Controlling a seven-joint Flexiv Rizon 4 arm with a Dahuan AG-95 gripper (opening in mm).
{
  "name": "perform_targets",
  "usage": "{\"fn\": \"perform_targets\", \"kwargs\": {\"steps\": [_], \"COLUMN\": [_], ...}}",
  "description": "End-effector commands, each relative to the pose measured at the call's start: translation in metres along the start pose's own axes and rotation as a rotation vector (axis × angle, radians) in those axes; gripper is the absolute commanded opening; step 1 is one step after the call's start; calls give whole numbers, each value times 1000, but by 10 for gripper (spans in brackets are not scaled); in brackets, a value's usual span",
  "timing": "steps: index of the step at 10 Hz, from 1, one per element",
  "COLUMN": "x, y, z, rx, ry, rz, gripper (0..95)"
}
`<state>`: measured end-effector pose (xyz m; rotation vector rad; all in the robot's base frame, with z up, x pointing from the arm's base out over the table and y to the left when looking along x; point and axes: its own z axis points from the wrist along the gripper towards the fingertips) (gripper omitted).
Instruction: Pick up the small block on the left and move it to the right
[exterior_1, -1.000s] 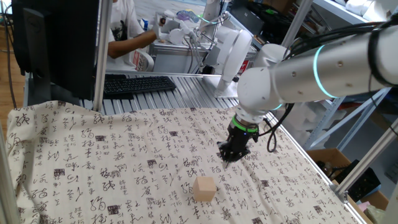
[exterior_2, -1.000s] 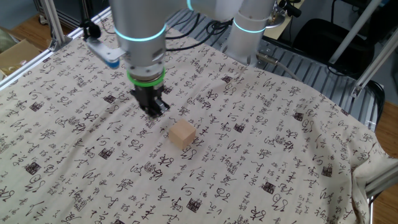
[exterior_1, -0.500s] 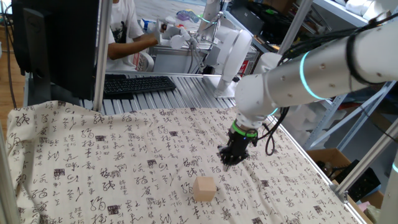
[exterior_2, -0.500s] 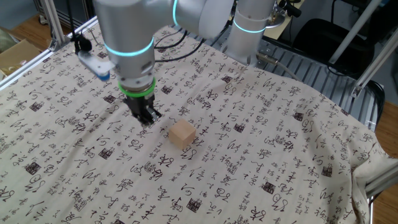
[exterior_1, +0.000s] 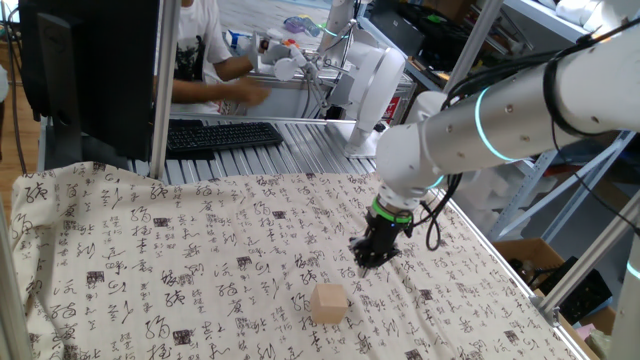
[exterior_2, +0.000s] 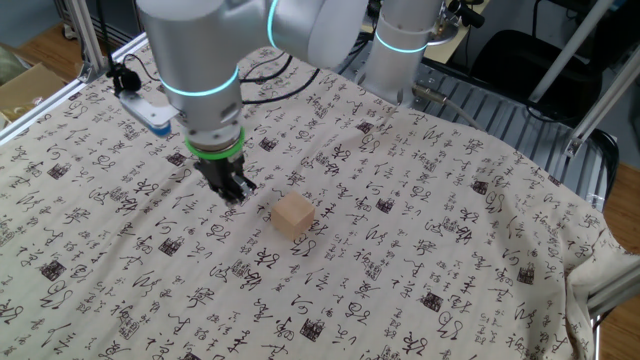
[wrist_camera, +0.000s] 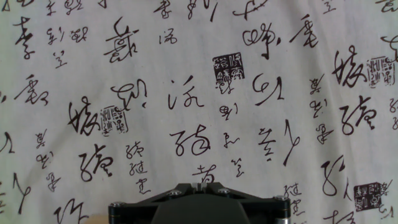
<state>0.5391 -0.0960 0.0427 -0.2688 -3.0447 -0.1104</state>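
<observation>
One block (exterior_1: 329, 302) sits on the cloth (exterior_1: 150, 270), out in the middle of the worktop and well clear of every edge, so you can come at it from any side. Your gripper (exterior_2: 231, 187) hangs low just beside it, not touching, with nothing between the fingers. They look pressed together in both fixed views, and the hand view shows only printed cloth. You'd likely need to spread them before coming down over the block.

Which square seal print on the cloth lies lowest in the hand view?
The seal print at the lower right corner; the other three sit clearly higher up.
</observation>
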Motion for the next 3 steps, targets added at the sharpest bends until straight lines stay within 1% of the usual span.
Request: {"fn": "perform_targets", "kwargs": {"steps": [1, 2, 3], "x": [0, 0, 0], "y": [-1, -1, -1], "z": [-5, -5, -5], "rx": [-14, -21, -14], "ry": [-4, -7, -14], "rz": [15, 23, 21], "gripper": [0, 0, 0]}}
